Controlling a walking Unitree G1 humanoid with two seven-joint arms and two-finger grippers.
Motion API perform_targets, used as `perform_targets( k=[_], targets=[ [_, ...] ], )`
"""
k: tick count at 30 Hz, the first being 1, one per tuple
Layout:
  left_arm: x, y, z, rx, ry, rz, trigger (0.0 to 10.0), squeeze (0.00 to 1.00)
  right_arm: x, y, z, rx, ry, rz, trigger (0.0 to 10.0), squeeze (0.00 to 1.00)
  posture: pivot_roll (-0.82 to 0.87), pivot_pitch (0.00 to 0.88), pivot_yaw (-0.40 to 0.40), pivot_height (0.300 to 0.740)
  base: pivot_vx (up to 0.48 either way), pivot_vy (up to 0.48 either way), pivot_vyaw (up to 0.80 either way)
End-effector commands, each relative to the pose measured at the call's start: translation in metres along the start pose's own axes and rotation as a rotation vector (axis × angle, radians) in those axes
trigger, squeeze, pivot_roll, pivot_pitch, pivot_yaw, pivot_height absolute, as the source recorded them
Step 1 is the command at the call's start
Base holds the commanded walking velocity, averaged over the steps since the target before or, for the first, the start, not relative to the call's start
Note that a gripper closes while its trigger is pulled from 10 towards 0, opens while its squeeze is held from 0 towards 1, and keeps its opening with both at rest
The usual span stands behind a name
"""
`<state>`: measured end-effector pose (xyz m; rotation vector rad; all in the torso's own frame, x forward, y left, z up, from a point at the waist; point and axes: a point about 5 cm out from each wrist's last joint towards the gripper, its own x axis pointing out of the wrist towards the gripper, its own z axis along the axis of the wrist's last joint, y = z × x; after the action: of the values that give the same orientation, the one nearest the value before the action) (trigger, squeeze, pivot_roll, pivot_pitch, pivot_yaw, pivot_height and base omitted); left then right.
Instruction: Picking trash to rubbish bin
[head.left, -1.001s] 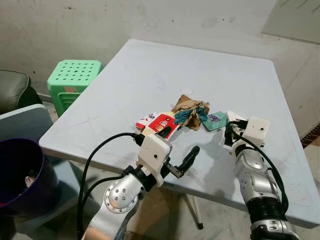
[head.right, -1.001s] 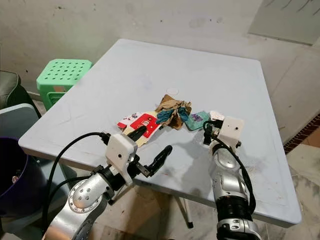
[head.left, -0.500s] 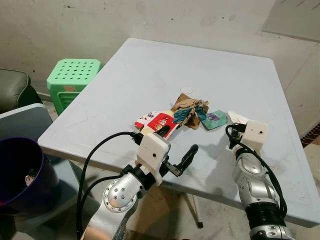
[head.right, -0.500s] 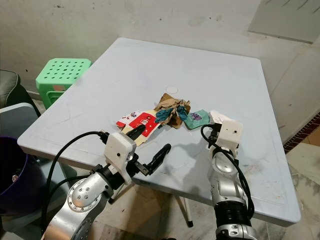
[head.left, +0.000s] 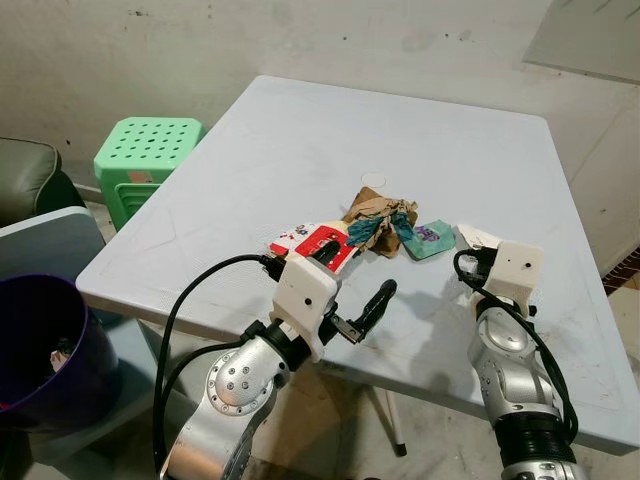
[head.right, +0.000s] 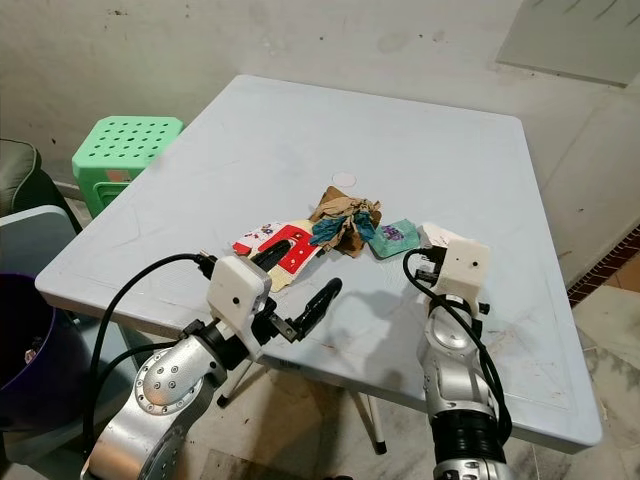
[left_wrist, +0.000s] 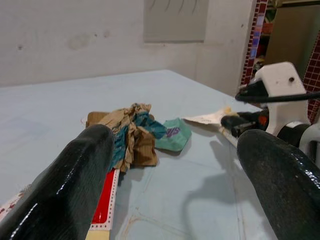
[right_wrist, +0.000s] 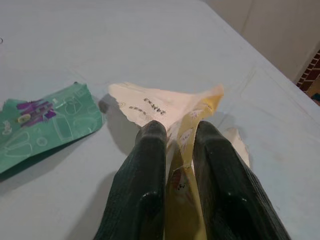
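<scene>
Trash lies in a heap on the pale blue table (head.left: 330, 130): a red and white wrapper (head.left: 318, 240), crumpled brown paper (head.left: 380, 215) with teal scraps, and a green wrapper (head.left: 428, 238). My left gripper (head.left: 350, 283) stands open just above the table's near edge, one finger over the red wrapper, the heap straight ahead of it. To the right of the heap, my right gripper (right_wrist: 179, 131) is shut on a cream and yellow paper scrap (right_wrist: 165, 105), which rests partly on the table beside the green wrapper (right_wrist: 45, 125).
A dark purple bin (head.left: 40, 350) stands on a grey seat to the lower left. A green plastic stool (head.left: 150, 150) is by the table's left edge. A wall runs behind the table.
My left gripper has edged forward, closer to the red wrapper. The right gripper keeps its hold on the paper scrap and has shifted only slightly.
</scene>
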<state>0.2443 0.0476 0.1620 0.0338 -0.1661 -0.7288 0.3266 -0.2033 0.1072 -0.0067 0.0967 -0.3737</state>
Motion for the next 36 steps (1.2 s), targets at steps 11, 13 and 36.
perform_targets(
  k=[11, 13, 36],
  targets=[
    [0.005, 0.004, 0.003, 0.003, -0.025, -0.006, 10.0, 0.0, -0.002, -0.008, 0.006, 0.043, -0.019, -0.015, 0.0, 0.0, 0.0, 0.069, -0.039, 0.74, 0.0, 0.0, 0.0],
    [0.006, 0.005, 0.004, 0.007, -0.029, -0.004, 10.0, 0.0, -0.002, -0.01, 0.008, 0.072, -0.018, -0.017, 0.0, 0.0, 0.0, 0.067, -0.038, 0.74, 0.0, 0.0, 0.0],
    [0.015, 0.09, 0.028, -0.074, -0.111, 0.163, 10.0, 0.0, -0.02, 0.003, 0.071, 0.291, -0.265, 0.558, 10.0, 0.0, 0.0, 0.042, -0.035, 0.74, 0.0, 0.0, 0.0]
  ],
)
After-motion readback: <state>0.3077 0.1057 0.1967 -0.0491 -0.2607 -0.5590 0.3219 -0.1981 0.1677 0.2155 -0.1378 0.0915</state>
